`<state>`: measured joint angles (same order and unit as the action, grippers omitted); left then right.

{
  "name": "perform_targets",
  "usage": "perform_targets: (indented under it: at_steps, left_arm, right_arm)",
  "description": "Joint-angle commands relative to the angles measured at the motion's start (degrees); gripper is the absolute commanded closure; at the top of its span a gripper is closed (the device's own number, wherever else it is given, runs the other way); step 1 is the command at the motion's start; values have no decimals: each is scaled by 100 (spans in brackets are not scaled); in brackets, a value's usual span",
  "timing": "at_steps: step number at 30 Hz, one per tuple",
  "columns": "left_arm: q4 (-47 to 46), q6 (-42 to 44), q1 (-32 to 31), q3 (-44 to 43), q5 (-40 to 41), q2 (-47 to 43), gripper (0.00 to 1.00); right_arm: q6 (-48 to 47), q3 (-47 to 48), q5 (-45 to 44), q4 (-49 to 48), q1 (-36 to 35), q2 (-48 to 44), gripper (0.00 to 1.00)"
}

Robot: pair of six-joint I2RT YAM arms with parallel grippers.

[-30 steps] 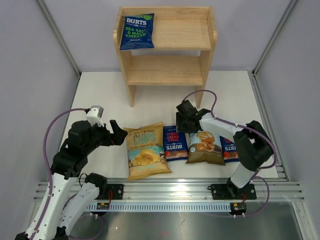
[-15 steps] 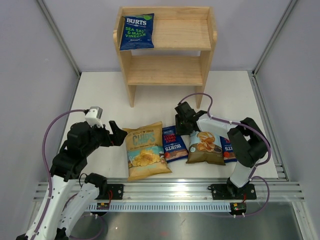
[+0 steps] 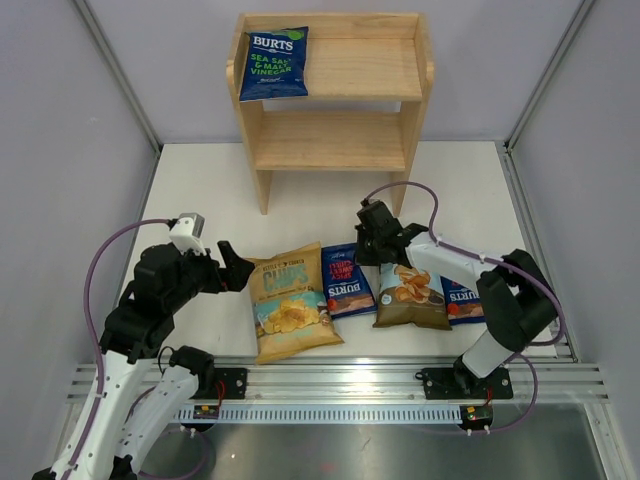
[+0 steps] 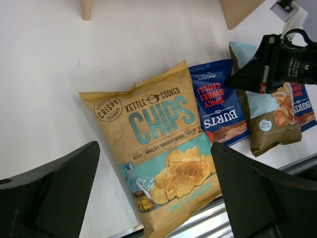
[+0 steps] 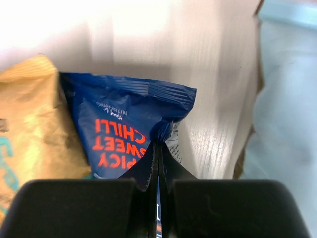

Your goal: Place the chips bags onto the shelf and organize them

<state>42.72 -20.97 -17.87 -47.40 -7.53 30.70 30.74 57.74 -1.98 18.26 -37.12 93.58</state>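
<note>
My right gripper (image 3: 368,250) (image 5: 158,148) is shut on the folded edge of a dark-blue Burts spicy chilli bag (image 3: 347,283) (image 5: 124,134) (image 4: 218,104), which lies on the table. To its left is the tan Chips bag (image 3: 290,305) (image 4: 158,148), and my open left gripper (image 3: 235,268) (image 4: 156,198) hovers at that bag's left side. A light-blue and brown bag (image 3: 410,295) (image 4: 267,124) and another Burts bag (image 3: 463,297) lie to the right, under the right arm. A third Burts bag (image 3: 273,62) rests on the top left of the wooden shelf (image 3: 340,140).
White panels wall in the table on the left, right and back. A metal rail (image 3: 340,380) with both arm bases runs along the near edge. The shelf stands at the far middle, its legs just behind the bags.
The right gripper's jaws have closed onto the spicy chilli bag's edge, and the bag has shifted a little. The left arm has stayed in place, open.
</note>
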Motion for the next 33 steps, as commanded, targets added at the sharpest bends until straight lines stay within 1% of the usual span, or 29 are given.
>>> perform_targets:
  at_steps: [1, 4, 9, 10, 12, 13, 15, 16, 18, 19, 20, 21, 22, 24, 25, 26, 27, 28, 30, 33]
  left_arm:
    - [-456, -231, -24, 64, -107, -55, 1]
    - [-703, -529, -24, 274, -327, -64, 1]
    - [-1818, -1075, -24, 950, -916, -231, 1]
    - [-2290, -1293, -24, 1082, -1126, -266, 1]
    - [-2836, -1540, -24, 1494, -1355, -284, 1]
    - [-3492, -1803, -41, 1627, -1617, -258, 1]
    - [-4102, -2059, -128, 1873, -1743, -83, 1]
    - [-4679, -2260, -199, 2075, -1743, 5, 1]
    - [-5227, -2411, -409, 2278, -1586, 120, 1]
    - [-5743, -2516, -732, 2453, -1280, 242, 1]
    - [-5983, -2526, -918, 2515, -1103, 296, 1]
    - [-6203, -2517, -1355, 2560, -919, 392, 1]
    - [-6588, -2439, -1577, 2630, -473, 524, 1]
    - [-6968, -2342, -2121, 2709, -40, 674, 1]
    - [-7475, -2289, -2264, 2762, 258, 753, 1]
    - [-7758, -2280, -2369, 2884, 348, 936, 1]
    - [-8014, -2271, -2536, 2911, 427, 1025, 1]
    - [-8442, -2262, -2616, 2938, 558, 1139, 1]
    - [-8875, -2140, -2835, 2955, 638, 1482, 1]
    - [-10156, -1938, -3081, 2999, 568, 1911, 1]
  right_arm:
    - [28, 27, -408, -130, -67, -647, 100]
    - [63, 10, -663, -77, -67, -972, 100]
    - [11, 194, -1093, 213, -58, -1421, 100]
    - [11, 220, -1172, 256, -58, -1491, 100]
    - [28, 308, -1261, 327, -67, -1745, 100]
    - [54, 326, -1279, 336, -67, -1834, 100]
    - [151, 405, -1331, 336, -58, -2123, 100]
    - [256, 449, -1340, 336, -67, -2229, 100]
    - [405, 458, -1349, 257, -67, -2572, 100]
    - [502, 449, -1340, 187, -67, -2695, 100]
    - [703, 423, -1349, 56, -67, -2809, 100]
    - [810, 414, -1349, -24, -58, -3036, 100]
    - [1028, 405, -1340, -155, -58, -3134, 100]
    - [1275, 335, -1253, -383, -58, -3441, 100]
    - [1407, 265, -1191, -585, -58, -3547, 100]
    - [1721, 143, -1060, -891, -67, -3635, 100]
    - [1846, 98, -981, -1034, -58, -3776, 100]
    - [2100, 98, -919, -1087, -67, -3820, 100]
    - [2356, 63, -708, -1289, -58, -3909, 100]
    - [2997, -218, -418, -1781, -58, -4058, 100]
